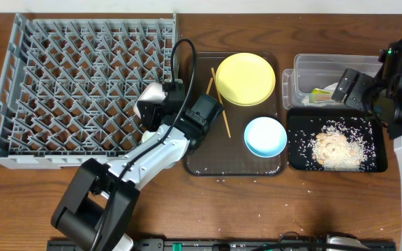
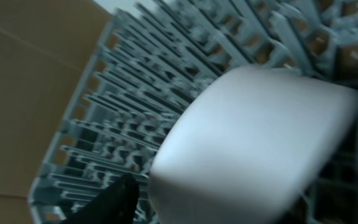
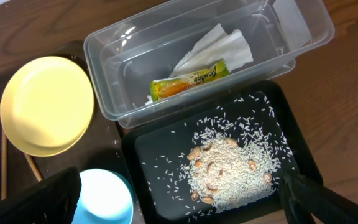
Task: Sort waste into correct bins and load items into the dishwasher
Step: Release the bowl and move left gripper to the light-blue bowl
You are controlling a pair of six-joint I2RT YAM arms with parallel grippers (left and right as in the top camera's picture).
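Note:
Over the right edge of the grey dishwasher rack (image 1: 61, 84) my left gripper (image 1: 160, 104) has a white vessel (image 1: 151, 96) between its jaws; cup or bowl, I cannot tell. In the left wrist view the vessel (image 2: 253, 143) is blurred and one dark finger (image 2: 114, 202) stands just off its side. The yellow plate (image 1: 245, 79), light blue bowl (image 1: 265, 136) and chopsticks (image 1: 223, 118) lie on the brown tray. My right gripper (image 3: 185, 199) hangs open above the clear bin. The clear bin (image 3: 104, 56) holds the wrapper (image 3: 188, 81) and paper scrap (image 3: 219, 46).
The dark brown serving tray (image 1: 208, 157) sits between the rack and the two bins. Stray rice grains dot the black bin's floor and the table near its front edge. The right arm's body stands at the table's far right.

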